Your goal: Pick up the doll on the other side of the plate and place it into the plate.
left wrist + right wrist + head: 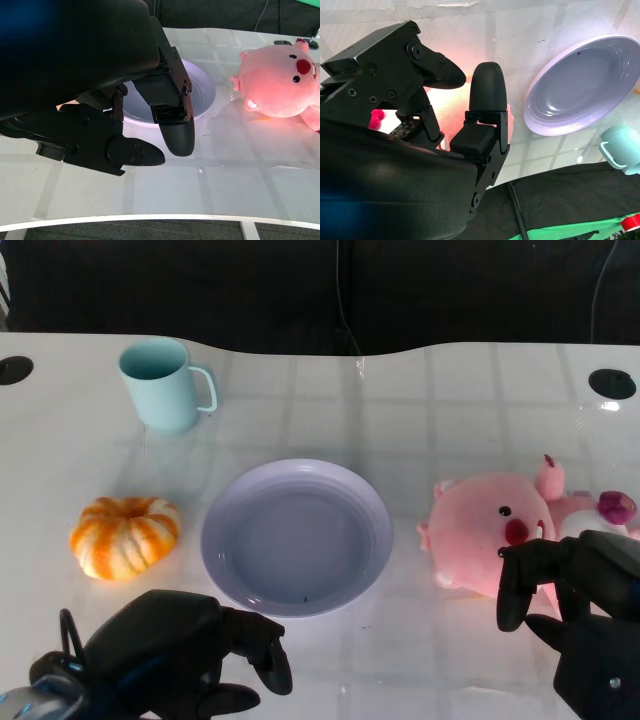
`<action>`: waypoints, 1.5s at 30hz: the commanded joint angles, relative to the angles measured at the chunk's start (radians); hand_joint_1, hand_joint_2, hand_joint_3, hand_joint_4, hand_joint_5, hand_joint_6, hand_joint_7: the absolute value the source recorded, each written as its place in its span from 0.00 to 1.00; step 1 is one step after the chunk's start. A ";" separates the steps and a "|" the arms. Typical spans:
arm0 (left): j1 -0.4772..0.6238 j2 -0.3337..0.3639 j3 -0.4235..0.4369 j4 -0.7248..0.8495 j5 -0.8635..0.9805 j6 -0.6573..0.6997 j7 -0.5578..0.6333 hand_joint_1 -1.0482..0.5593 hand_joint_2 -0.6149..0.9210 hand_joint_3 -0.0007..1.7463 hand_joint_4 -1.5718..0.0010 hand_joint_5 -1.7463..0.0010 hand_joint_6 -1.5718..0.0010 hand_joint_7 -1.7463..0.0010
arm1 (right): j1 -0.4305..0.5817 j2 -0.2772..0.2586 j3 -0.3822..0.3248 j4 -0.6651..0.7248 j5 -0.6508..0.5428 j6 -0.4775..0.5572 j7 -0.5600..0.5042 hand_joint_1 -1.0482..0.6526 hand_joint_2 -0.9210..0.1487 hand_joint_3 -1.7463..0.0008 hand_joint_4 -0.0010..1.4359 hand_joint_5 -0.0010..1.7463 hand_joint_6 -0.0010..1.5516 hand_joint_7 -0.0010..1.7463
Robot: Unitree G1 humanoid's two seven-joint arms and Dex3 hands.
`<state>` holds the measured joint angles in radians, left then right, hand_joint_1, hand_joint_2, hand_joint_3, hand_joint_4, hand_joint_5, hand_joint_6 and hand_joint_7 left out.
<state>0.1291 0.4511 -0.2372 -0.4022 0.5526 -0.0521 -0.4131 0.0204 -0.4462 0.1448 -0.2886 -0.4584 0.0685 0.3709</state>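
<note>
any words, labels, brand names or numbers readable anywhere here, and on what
None: no readable text in any view.
Mug: plain, no print.
Plate: plain.
Pink doll: face markings only, no tag visible.
Pumpkin: stripes only.
Left hand and right hand: screws, no markings.

Pink doll (pixel 495 535) beside an empty plate (pixel 296 537).
The doll, a plush with a round head, small dark eyes, a red nose and stubby ears, is seen lying on the white table just right of the plate, apart from its rim. The plate, round, shallow and pale lavender, is set flat near the table's middle, and nothing is held in it.
</note>
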 commanded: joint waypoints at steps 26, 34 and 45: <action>-0.001 0.018 0.011 0.006 0.001 -0.002 0.000 0.50 1.00 0.14 0.56 0.21 0.47 0.57 | -0.013 0.010 -0.083 0.071 -0.122 -0.085 -0.289 0.34 0.00 0.97 0.16 0.24 0.26 0.00; 0.000 0.017 0.010 0.002 0.002 -0.006 0.002 0.51 1.00 0.13 0.55 0.21 0.47 0.57 | -0.035 -0.009 -0.060 0.050 -0.231 0.067 -0.218 0.28 0.01 0.99 0.06 0.21 0.17 0.00; -0.011 0.005 -0.011 0.000 0.014 0.016 0.001 0.50 1.00 0.14 0.56 0.21 0.47 0.57 | -0.134 -0.016 0.028 0.239 -0.315 0.163 -0.170 0.24 0.02 1.00 0.02 0.22 0.16 0.01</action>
<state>0.1275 0.4503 -0.2461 -0.3982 0.5608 -0.0396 -0.4136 -0.0939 -0.4436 0.1671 -0.0756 -0.7677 0.2272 0.2063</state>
